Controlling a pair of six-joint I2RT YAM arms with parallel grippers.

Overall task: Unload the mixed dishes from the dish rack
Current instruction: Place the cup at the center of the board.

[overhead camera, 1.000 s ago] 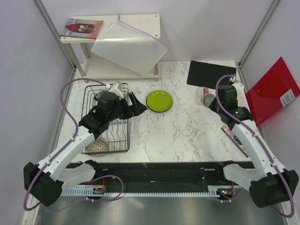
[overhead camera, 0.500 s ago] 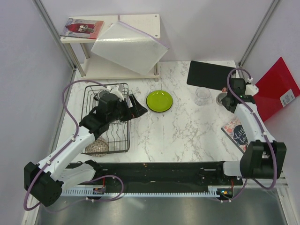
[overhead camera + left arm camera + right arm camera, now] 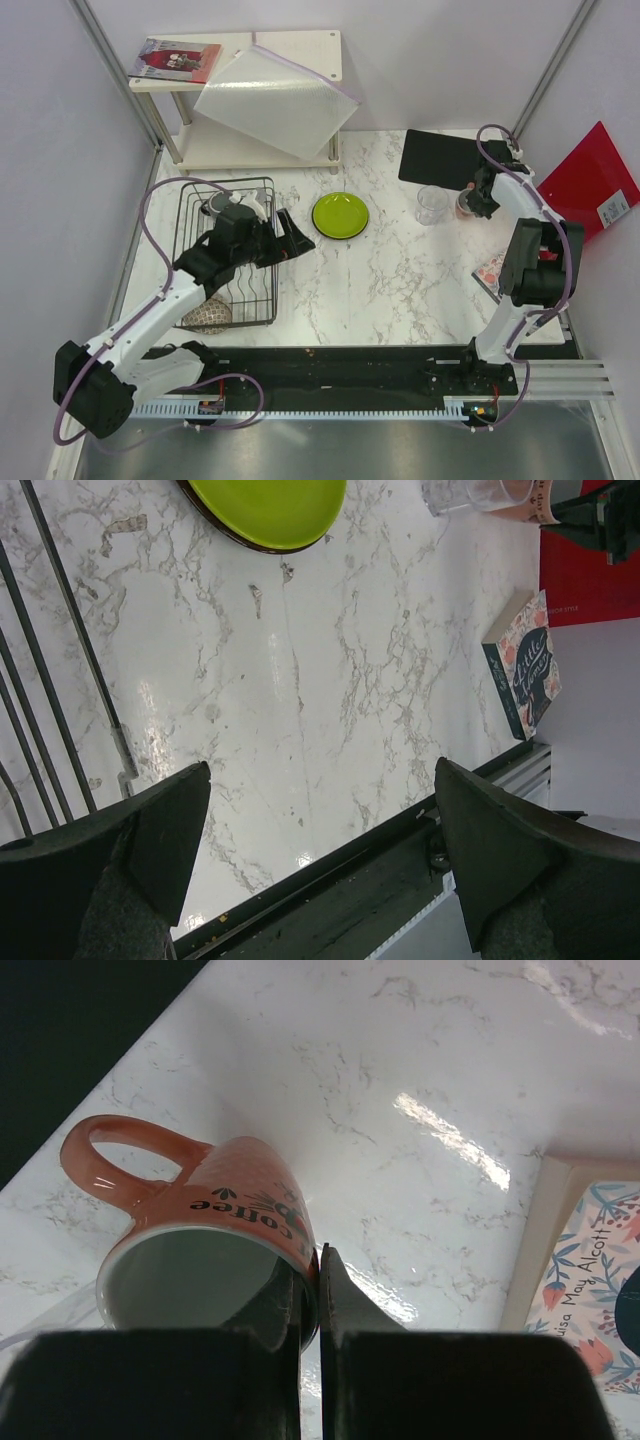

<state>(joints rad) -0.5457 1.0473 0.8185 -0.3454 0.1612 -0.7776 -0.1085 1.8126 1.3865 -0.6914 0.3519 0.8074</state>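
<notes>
The right pincer [image 3: 468,205] is far out over the back right part of the counter [image 3: 390,290]. It is closed on the small pink cup [image 3: 463,208]. In the right wrist view, one finger is inside the cup [image 3: 200,1250] and the other is outside, and they pinch its wall at the rim. The cup is tilted, with its handle pointing away from the pincer [image 3: 318,1260]. I cannot tell if its bottom touches the counter. The clear glass [image 3: 432,203] stands upright just beside the cup, on its left. A black mat [image 3: 445,155] lies behind them both. A book [image 3: 493,270] with a flowered cover lies nearer, at the right edge of the counter.

The left pincer [image 3: 290,238] is at the right side of the dish rack [image 3: 195,215], above the counter. Its jaws are spread wide and hold nothing. In the left wrist view only marble and the counter's dark front edge are between the two fingers [image 3: 160,830], with the rack wires [image 3: 55,690] at the left edge.

The lime-green plate [image 3: 340,214] lies flat on the counter, to the right of the rack and well apart from the glass. The brown speckled bowl [image 3: 207,314] sits in the near end of the rack. The left arm covers most of the rack's other contents.

A red board [image 3: 585,190] leans against the right wall.
</notes>
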